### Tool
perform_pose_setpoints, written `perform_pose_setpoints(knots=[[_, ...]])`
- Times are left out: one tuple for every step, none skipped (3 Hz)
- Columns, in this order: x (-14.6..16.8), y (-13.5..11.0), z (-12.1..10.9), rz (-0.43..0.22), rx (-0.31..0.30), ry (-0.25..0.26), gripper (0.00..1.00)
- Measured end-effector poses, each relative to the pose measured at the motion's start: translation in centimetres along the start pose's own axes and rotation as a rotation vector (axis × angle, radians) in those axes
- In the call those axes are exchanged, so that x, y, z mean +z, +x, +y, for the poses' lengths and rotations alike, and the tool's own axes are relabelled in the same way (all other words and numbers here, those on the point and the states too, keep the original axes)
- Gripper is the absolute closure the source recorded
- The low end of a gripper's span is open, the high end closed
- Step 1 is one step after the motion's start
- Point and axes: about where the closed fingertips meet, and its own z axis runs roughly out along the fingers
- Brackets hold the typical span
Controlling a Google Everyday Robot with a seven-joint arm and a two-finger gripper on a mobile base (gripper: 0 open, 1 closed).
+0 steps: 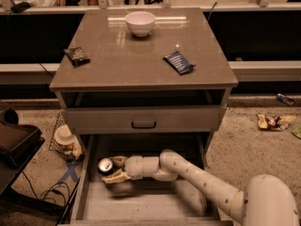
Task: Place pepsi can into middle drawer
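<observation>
**Can's down inside the drawer, but you can barely see it**

So the gripper (111, 170) is reaching low into the open middle drawer (141, 205), over toward its left side. Its two pale fingers (116, 176) are clamped on the pepsi can (105, 165), one above and one below. Honestly all you get of the can is the silver top facing the camera. The blue body is pretty much tucked behind the fingers. I can't tell if it's touching the drawer floor or hanging just above it, since there's only a smudgy shadow underneath.

The arm (197, 178) comes in from the lower right and its big rounded end gets chopped off by the frame corner. The drawer's near edge is cut off at the bottom too.

Above that, the drawer front (94, 119) with the black handle (143, 125) is closed. On the cabinet top (127, 55) there's a white bowl (140, 22) at the back, a blue snack packet (178, 62) on the right and a dark packet (76, 55) on the left. The labels on both packets are unreadable.
</observation>
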Motion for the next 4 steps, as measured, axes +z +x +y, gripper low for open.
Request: perform_pose_setpoints(knots=[[2.3,2.51,0.19,0.013,-0.02,-0.003,1.0],[2.51,2.49,0.31,0.012,-0.019,-0.006,0.83],[2.7,2.45,0.42,0.01,-0.018,-0.01,0.6],[2.91,2.42,0.54,0.009,-0.018,-0.014,0.36]])
